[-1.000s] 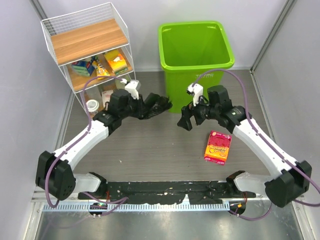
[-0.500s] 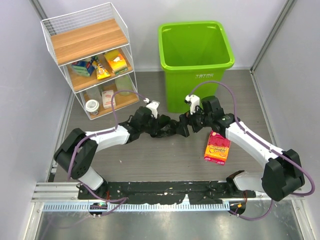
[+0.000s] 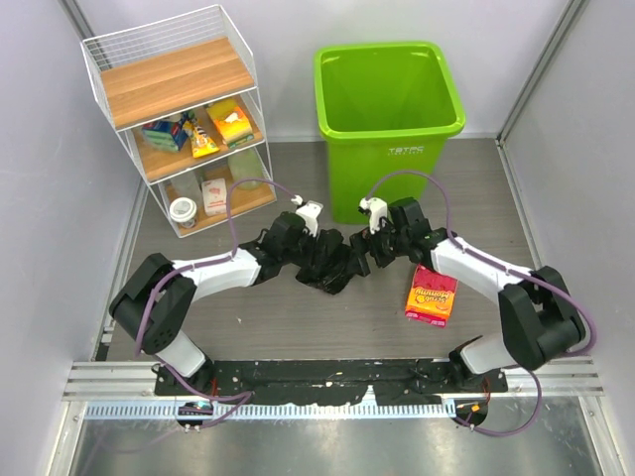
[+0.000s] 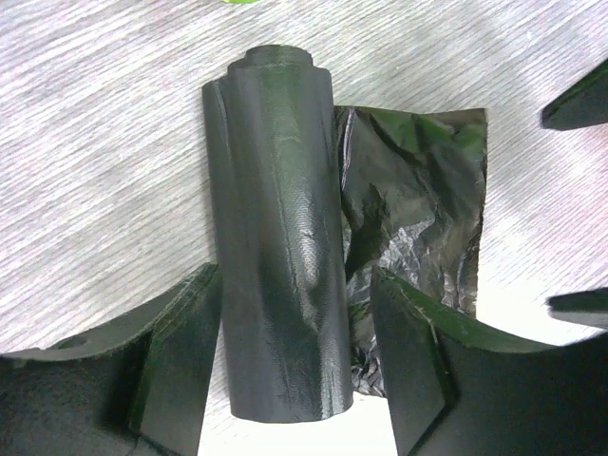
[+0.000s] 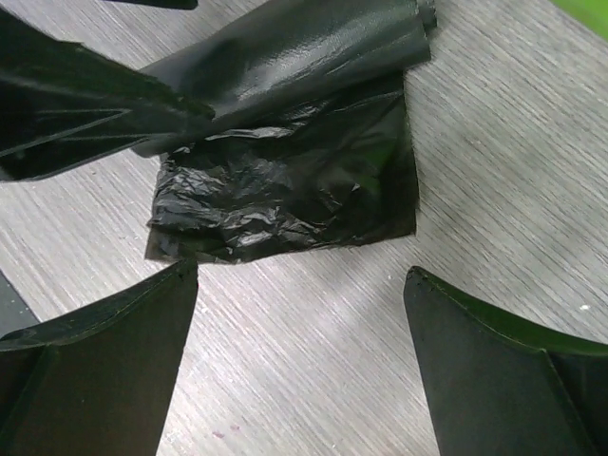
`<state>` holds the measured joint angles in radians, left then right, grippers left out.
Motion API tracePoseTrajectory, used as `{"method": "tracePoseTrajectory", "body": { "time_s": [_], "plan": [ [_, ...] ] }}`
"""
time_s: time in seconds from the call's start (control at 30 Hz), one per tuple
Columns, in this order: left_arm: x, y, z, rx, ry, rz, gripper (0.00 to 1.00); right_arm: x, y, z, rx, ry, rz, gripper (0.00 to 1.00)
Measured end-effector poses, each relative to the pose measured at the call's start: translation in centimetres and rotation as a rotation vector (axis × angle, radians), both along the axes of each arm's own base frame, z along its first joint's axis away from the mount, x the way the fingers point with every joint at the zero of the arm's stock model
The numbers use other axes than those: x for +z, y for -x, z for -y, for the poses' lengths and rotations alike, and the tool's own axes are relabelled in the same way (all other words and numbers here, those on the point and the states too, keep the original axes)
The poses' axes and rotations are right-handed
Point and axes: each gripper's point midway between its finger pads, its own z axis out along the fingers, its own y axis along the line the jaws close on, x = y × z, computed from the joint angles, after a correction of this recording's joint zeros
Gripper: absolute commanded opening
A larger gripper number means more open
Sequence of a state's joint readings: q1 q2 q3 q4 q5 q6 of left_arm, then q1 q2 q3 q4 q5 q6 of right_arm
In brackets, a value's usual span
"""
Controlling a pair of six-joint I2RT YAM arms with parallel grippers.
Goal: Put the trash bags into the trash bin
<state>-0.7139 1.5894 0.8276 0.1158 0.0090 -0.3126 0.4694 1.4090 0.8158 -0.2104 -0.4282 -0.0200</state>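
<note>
While your left gripper (image 4: 290, 285) straddles the black roll (image 4: 275, 190) with its jaws apart, your right gripper (image 5: 299, 275) hangs wide open over the crinkled trash bags (image 5: 285, 199), which lie on the table (image 3: 248, 317) at 6 o'clock from the trash bin (image 3: 389, 89).

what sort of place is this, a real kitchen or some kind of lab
Most likely a robot test cell, not a home: plain panel walls box in a small table, a metal mounting rail runs along its near edge, and the wire shelf and green bin look like staged props.

One bin (image 3: 397, 174), one bag roll (image 4: 280, 237), one packet (image 3: 433, 292)
</note>
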Motion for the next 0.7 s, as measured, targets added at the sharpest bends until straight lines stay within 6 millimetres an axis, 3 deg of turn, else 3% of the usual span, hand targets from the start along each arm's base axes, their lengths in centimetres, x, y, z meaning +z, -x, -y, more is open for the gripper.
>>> {"method": "tracePoseTrajectory", "body": {
  "time_s": [0.2, 0.4, 0.53, 0.67, 0.7],
  "plan": [
    [0.0, 0.1, 0.1, -0.024, -0.006, 0.006, 0.83, -2.1, -0.5, -0.7, 0.009, 0.016, -0.020, 0.93],
    [1.0, 0.0, 0.0, -0.046, -0.014, 0.045, 0.84, -3.5, -0.5, -1.7, 0.030, 0.037, -0.019, 0.93],
    [2.1, -0.1, -0.1, -0.062, -0.015, 0.084, 0.84, -5.7, -0.6, -1.7, 0.027, 0.081, -0.043, 0.89],
    [2.3, -0.1, -0.5, -0.081, -0.042, 0.100, 0.83, -5.8, -2.2, -2.3, 0.025, 0.087, -0.014, 0.79],
    [2.3, -0.1, -0.7, -0.083, -0.050, 0.102, 0.83, -5.9, -2.5, -2.4, 0.022, 0.090, -0.009, 0.69]
  ]
}}
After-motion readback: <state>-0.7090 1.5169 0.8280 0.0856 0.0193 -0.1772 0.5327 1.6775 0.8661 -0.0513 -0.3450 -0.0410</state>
